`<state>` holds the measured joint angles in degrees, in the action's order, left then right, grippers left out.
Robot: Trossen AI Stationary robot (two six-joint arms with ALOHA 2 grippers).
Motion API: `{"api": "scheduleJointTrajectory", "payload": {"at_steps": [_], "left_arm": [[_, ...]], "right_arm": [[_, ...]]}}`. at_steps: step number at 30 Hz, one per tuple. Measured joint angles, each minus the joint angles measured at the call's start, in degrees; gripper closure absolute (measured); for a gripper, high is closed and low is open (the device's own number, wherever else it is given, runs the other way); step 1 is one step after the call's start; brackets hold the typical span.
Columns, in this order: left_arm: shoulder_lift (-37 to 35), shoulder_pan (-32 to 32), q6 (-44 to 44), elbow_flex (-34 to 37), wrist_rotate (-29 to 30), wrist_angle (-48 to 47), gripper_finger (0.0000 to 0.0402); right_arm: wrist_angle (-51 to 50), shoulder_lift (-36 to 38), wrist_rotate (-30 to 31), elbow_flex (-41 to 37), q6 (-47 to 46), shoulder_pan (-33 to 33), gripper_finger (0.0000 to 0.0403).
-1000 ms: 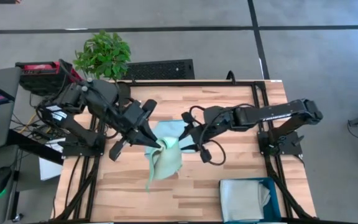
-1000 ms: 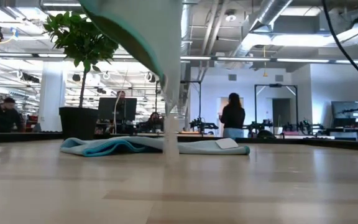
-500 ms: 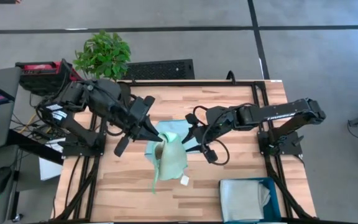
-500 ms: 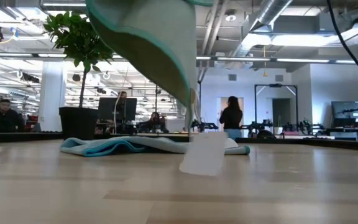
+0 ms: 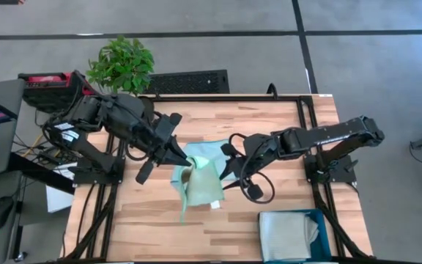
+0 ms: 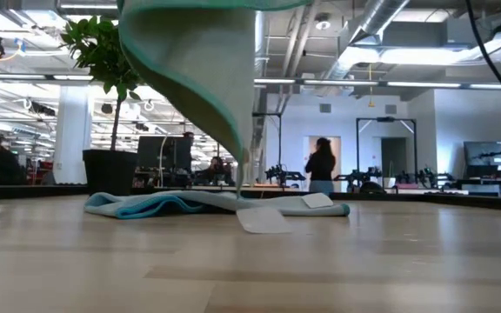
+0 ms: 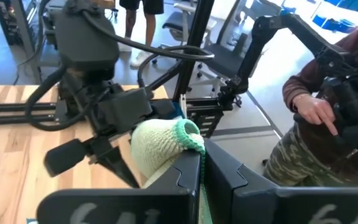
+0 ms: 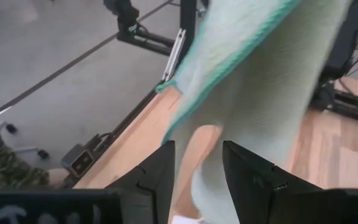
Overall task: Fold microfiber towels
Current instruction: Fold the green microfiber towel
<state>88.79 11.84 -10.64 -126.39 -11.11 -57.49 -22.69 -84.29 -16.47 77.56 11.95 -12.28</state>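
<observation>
Pale green towel [image 5: 200,187] is held aloft over mid-surface by the clamped left end effector [image 5: 184,163], its tail now swung back down (label nearly grounded), while the right end effector [image 5: 234,170], fingers spread and empty, has retreated slightly, so no second corner is secured.

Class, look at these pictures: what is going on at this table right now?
A two-armed robot is folding towels. The left gripper is shut on a corner of the pale green towel and holds it up so it hangs over the wooden table. The right gripper is open beside the hanging cloth, gripping nothing. A blue towel lies crumpled on the table, and a light towel sits in the teal bin.
</observation>
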Motion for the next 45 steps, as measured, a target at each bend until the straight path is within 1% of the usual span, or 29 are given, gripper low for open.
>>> {"api": "scheduleJointTrajectory", "payload": {"at_steps": [5, 10, 15, 21, 27, 28, 30, 33, 39, 41, 43, 45], "left_arm": [[0.0, 0.0, 0.55, 0.0, 1.1, -0.2, 0.0401], [0.0, 0.0, 1.71, 0.0, 1.33, 0.02, 0.0401], [0.02, 0.0, 2.03, 0.0, 1.33, 0.17, 0.0401], [0.02, 0.0, 5.11, 0.0, 2.4, 1.78, 0.0401], [0.04, 0.0, 6.58, 0.0, 2.96, 1.9, 0.0401], [0.04, 0.0, 6.86, 0.0, 3.56, 1.91, 0.0401], [0.04, 0.02, 7.22, 0.0, 6.04, 1.94, 0.0401], [0.04, 0.02, 8.12, 0.0, 8.56, 1.94, 0.0401], [0.04, 0.02, 8.75, 0.0, 9.67, 2.05, 0.0401], [0.04, 0.04, 8.75, 0.0, 10.36, 2.05, 0.0401], [-0.14, 0.01, 8.75, 0.02, 10.5, 1.99, 0.0401], [-0.33, 0.0, 8.75, 0.01, 10.55, 2.04, 0.0401]], "right_arm": [[-1.86, 0.0, -0.05, 0.0, -1.43, -0.21, 0.0244], [-0.86, 0.0, 0.22, 0.0, -1.53, -0.18, 0.0244], [0.86, -0.39, 3.85, -0.02, -3.34, 0.34, 0.0244], [4.12, -1.18, 3.04, -0.02, -3.98, 0.18, 0.0244], [4.44, -3.41, 3.06, -0.1, -4.51, 0.31, 0.0244], [3.82, -3.65, 3.02, -0.28, -4.52, 0.26, 0.0244], [6.16, -4.84, 2.2, 0.21, -4.54, -0.11, 0.0244], [3.82, -5.45, 1.31, -0.09, -5.65, -0.75, 0.0244], [2.18, -7.23, 1.34, 0.12, -6.09, -1.37, 0.0244], [-0.04, -7.13, 1.44, -0.17, -6.11, -1.66, 0.0244], [0.66, -7.32, 1.5, 0.05, -6.66, -1.76, 0.0244], [-0.75, -7.08, 2.03, -0.02, -7.9, -1.79, 0.0245]]}}
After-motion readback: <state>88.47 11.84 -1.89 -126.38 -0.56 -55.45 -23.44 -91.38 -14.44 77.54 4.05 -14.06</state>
